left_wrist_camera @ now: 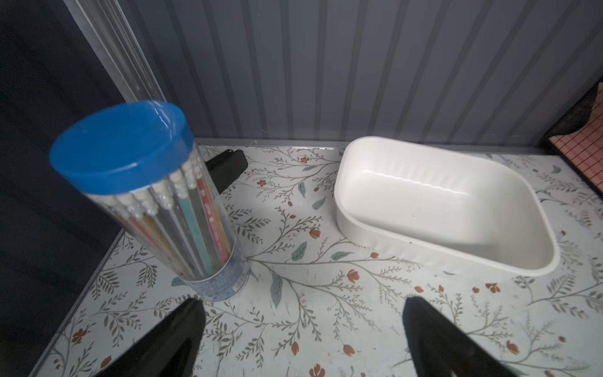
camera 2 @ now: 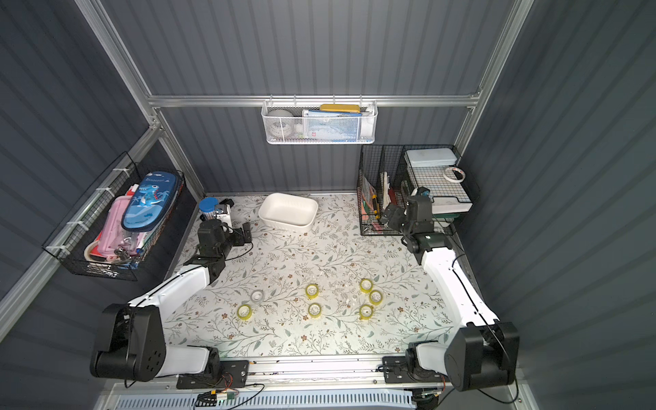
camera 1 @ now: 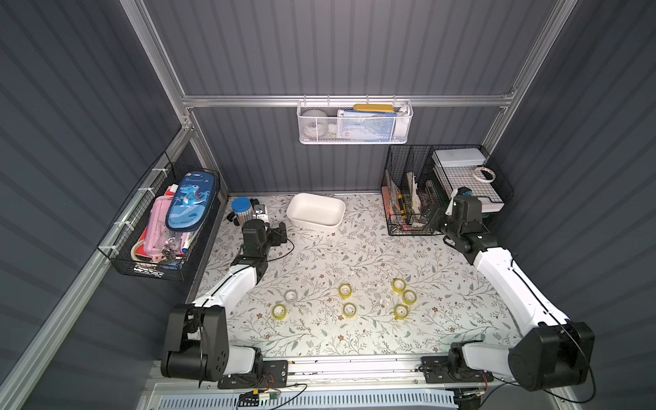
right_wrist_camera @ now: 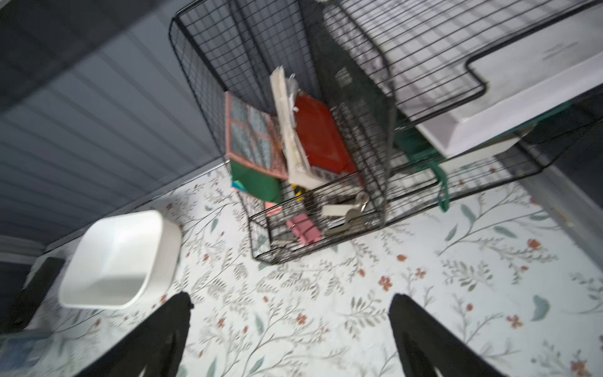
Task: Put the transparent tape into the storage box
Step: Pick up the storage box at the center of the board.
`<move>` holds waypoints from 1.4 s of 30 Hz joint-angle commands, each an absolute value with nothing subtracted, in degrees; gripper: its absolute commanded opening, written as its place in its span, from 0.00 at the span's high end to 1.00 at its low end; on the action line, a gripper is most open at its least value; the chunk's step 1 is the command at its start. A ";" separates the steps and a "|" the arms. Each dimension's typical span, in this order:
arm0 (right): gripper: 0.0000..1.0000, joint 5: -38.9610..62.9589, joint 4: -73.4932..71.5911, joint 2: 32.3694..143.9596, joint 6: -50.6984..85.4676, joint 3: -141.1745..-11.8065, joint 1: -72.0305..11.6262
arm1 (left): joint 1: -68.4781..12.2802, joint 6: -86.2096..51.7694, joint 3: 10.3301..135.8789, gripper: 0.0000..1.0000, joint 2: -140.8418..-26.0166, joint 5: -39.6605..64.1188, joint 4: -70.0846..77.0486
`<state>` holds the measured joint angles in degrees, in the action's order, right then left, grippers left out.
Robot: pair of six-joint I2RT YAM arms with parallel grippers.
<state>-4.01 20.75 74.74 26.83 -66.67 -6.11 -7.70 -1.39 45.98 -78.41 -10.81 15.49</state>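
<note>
Transparent tape (camera 1: 345,290): you have seven small rolls lying flat on the tabletop (camera 1: 355,248) toward its near edge, six yellow plus one colourless roll (camera 1: 290,295).
Black wire rack (camera 1: 408,198): far right corner; notebooks, papers and clips sit inside.
Storage box (camera 1: 316,212): by the far edge, about midway; only its bare white floor shows.
Left gripper (left_wrist_camera: 303,300): jaws spread wide, holding nothing, above the tabletop between the pencil tube (left_wrist_camera: 130,147) and the box.
Right gripper (right_wrist_camera: 290,296): jaws spread wide, holding nothing, facing the rack, your view blurred.
</note>
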 commanded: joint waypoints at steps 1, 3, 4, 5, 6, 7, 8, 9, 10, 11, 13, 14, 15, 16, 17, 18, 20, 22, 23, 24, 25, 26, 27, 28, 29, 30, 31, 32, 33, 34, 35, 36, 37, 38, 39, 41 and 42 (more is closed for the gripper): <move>0.01 5.05 36.93 76.77 39.95 -69.18 -5.53 | -9.18 -4.89 48.62 0.01 -74.97 -8.77 5.45; 0.01 16.81 20.95 76.56 42.00 -64.21 -6.97 | -10.57 -5.74 49.76 0.01 -73.26 -8.96 3.95; 0.01 15.03 18.11 77.55 42.38 -64.60 -9.18 | -11.45 -5.97 50.67 0.00 -72.76 -9.24 2.73; 0.01 11.29 19.60 80.27 39.58 -68.12 -12.12 | -12.37 -6.06 51.72 0.01 -72.43 -9.89 1.26; 0.01 9.69 23.15 83.71 36.27 -72.60 -14.56 | -13.18 -6.20 52.66 0.01 -72.14 -10.31 0.22; 0.01 8.98 27.99 88.16 33.35 -78.25 -17.07 | -14.11 -6.15 53.63 0.01 -71.86 -10.55 -1.09; 0.01 9.27 31.91 92.36 30.87 -82.88 -18.80 | -15.05 -6.15 54.68 0.01 -71.70 -11.03 -2.56; 0.01 8.63 32.76 95.76 29.83 -86.13 -20.10 | -15.70 -6.43 55.52 0.01 -71.51 -11.42 -3.72; 0.01 8.05 33.24 99.14 28.95 -89.05 -21.37 | -16.26 -6.93 56.22 0.01 -71.09 -11.72 -4.78; 0.01 7.89 33.33 102.62 28.24 -91.41 -22.12 | -16.51 -7.65 56.91 0.01 -70.90 -11.72 -5.94; 0.01 7.74 32.57 108.31 27.73 -95.60 -23.14 | -16.69 -9.14 58.28 0.01 -70.72 -11.18 -8.60; 0.01 8.03 32.52 111.37 27.68 -98.13 -23.44 | -16.85 -9.63 58.89 0.01 -70.50 -10.92 -10.06; 0.01 8.72 32.54 113.91 27.50 -100.12 -23.67 | -17.08 -9.90 59.21 0.01 -70.33 -10.96 -11.16; 0.01 9.03 32.08 116.18 27.47 -101.79 -23.94 | -17.31 -10.25 59.35 0.01 -70.01 -11.07 -12.33; 0.01 9.08 31.63 119.00 27.34 -103.88 -24.39 | -17.36 -10.49 59.36 0.01 -69.49 -10.81 -13.22; 0.02 9.12 31.10 120.90 27.38 -105.39 -24.73 | -17.40 -10.55 59.27 0.01 -69.04 -10.71 -13.83; 0.03 10.42 29.09 124.75 27.86 -108.23 -25.23 | -17.49 -10.63 58.96 0.01 -68.10 -10.55 -15.46; 0.04 10.94 26.90 127.60 28.13 -110.15 -25.79 | -17.58 -10.72 58.61 0.01 -67.34 -10.56 -16.76; 0.04 10.76 24.99 129.25 28.11 -111.07 -26.36 | -17.55 -10.72 58.59 0.01 -67.02 -10.57 -17.61; 0.04 10.63 23.50 130.34 28.25 -111.75 -26.75 | -17.58 -10.72 58.50 0.01 -66.73 -10.61 -18.19; 0.05 10.86 23.13 131.80 28.43 -113.13 -27.11 | -17.66 -10.72 58.35 0.01 -66.41 -10.53 -18.73; 0.05 11.20 23.34 133.51 28.64 -115.04 -27.46 | -17.67 -10.72 58.14 0.01 -66.14 -10.59 -19.17; 0.05 11.32 23.67 134.89 28.83 -116.78 -27.71 | -17.67 -10.72 57.91 0.01 -65.85 -10.72 -19.53; 0.05 11.21 23.69 136.21 28.88 -118.29 -28.06 | -17.67 -10.73 57.84 0.01 -65.61 -10.83 -19.83; 0.05 10.93 23.64 137.62 28.88 -119.62 -28.56 | -17.67 -10.72 57.83 0.01 -65.49 -10.76 -20.16; 0.05 10.58 23.76 138.87 28.60 -120.92 -28.96 | -17.67 -10.70 57.88 0.01 -65.48 -10.79 -20.47; 0.07 9.98 24.64 140.70 28.28 -122.90 -29.37 | -17.67 -10.65 57.93 0.01 -65.44 -10.79 -20.74; 0.11 9.69 25.63 142.71 28.02 -125.25 -29.80 | -17.67 -10.63 57.85 0.01 -65.42 -10.82 -20.99; 0.14 9.50 26.67 144.39 27.95 -126.97 -30.01 | -17.67 -10.49 57.92 0.01 -65.48 -10.95 -21.08; 0.21 9.25 27.98 145.92 27.77 -128.68 -30.24 | -17.67 -10.29 58.08 0.01 -65.46 -11.01 -21.13; 0.26 8.85 28.46 146.77 27.67 -129.49 -30.44 | -17.67 -10.11 58.23 0.00 -65.63 -11.11 -21.39; 0.33 8.47 28.56 147.11 27.60 -129.64 -30.53 | -17.67 -9.86 58.36 0.01 -65.77 -11.14 -21.51; 0.44 7.78 28.72 147.13 27.44 -129.56 -30.58 | -17.67 -9.63 58.53 0.01 -65.84 -11.09 -21.61; 0.56 7.11 29.17 146.85 27.20 -129.55 -30.70 | -17.67 -9.49 58.50 0.01 -66.05 -11.13 -21.54; 0.67 6.78 29.51 146.66 27.01 -129.46 -30.75 | -17.67 -9.40 58.53 0.01 -66.18 -11.08 -21.40; 0.85 5.67 30.10 145.59 26.38 -128.90 -30.81 | -17.67 -9.32 58.34 0.01 -66.66 -10.80 -20.73; 0.90 5.09 30.19 144.84 26.07 -128.31 -30.83 | -17.67 -9.32 58.29 0.01 -66.91 -10.60 -20.40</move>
